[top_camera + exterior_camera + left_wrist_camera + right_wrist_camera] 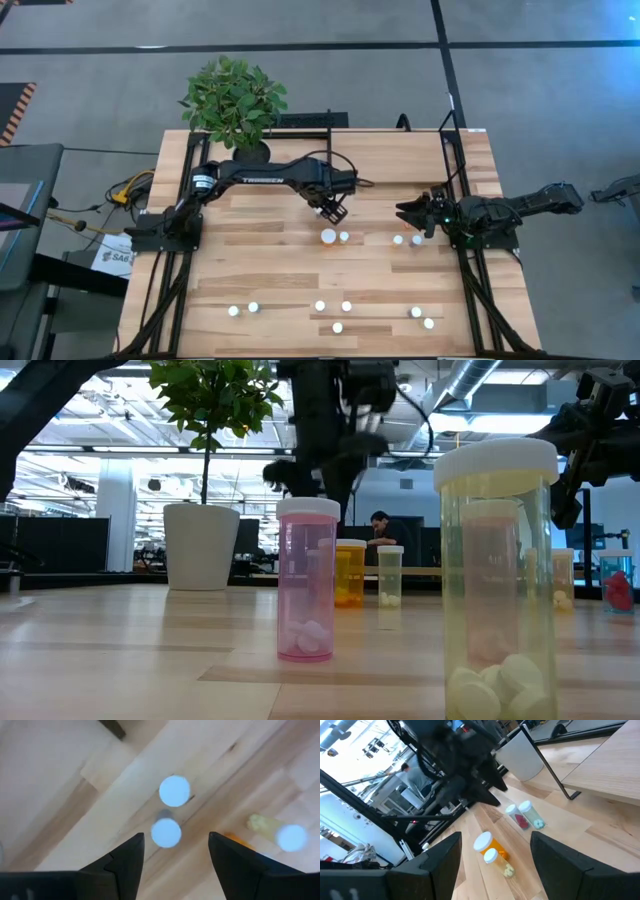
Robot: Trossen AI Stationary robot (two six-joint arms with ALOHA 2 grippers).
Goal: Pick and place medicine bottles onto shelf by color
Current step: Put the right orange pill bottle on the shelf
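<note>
The surface (270,275) carries all the bottles; the shelf at the back is empty, so the sorting looks hardly started. Seven bottles (337,327) stand toward 6 o'clock, four near the centre. The left end effector (331,211) hangs open, holding nothing, over the big orange bottle (328,237). The right end effector (412,214), at 3 o'clock, is open too, empty.

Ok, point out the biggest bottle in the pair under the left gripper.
The orange bottle, the wider white cap just below the left gripper. Its smaller neighbour stands right beside it.
</note>
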